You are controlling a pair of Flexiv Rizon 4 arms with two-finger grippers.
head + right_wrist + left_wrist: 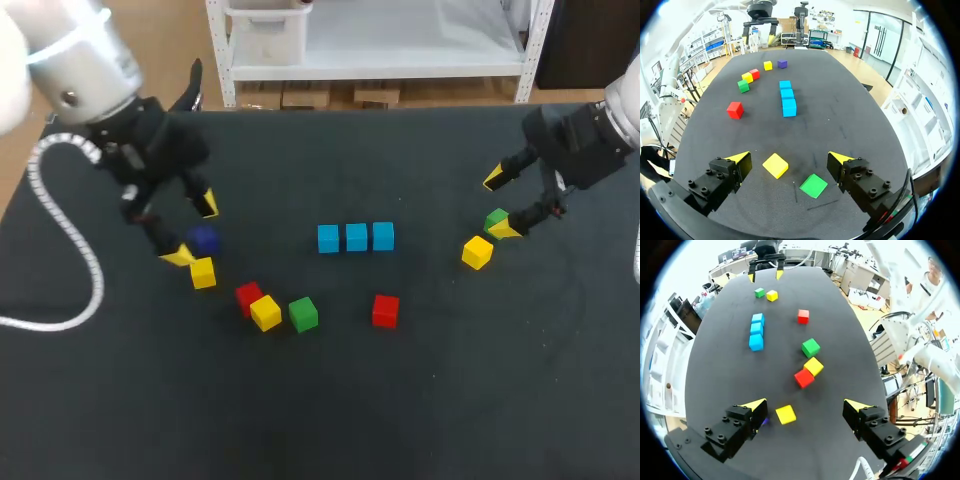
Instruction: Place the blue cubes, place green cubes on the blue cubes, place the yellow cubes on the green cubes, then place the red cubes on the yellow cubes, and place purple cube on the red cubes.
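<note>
- Three small matte light-blue cubes [356, 237] lie in a row mid-way across the black table [450, 400]. In the head view the row's long axis runs from 9 to 3 o'clock. Nothing sits on it yet, so the green layer looks due.
- A small matte green cube [496, 217] sits well out at 3 o'clock from that row, with a small yellow cube [477, 252] just at its 7 o'clock.
- The right gripper [499, 204] hangs released, its fingers spread wide to either side of this green cube. The cube lies close to one yellow tip rather than centred. From the right wrist it stands cornerwise to the closing line, so a shift and a twist seem needed before closing.
- The second green cube [303, 314] lies at 7 o'clock from the row, nearer the left arm.
- The left gripper [806, 405] is likewise spread and grasps nothing. A dark purple cube [204, 239] lies between its tips, close to one finger, and another yellow cube [786, 414] is just beside it.
</note>
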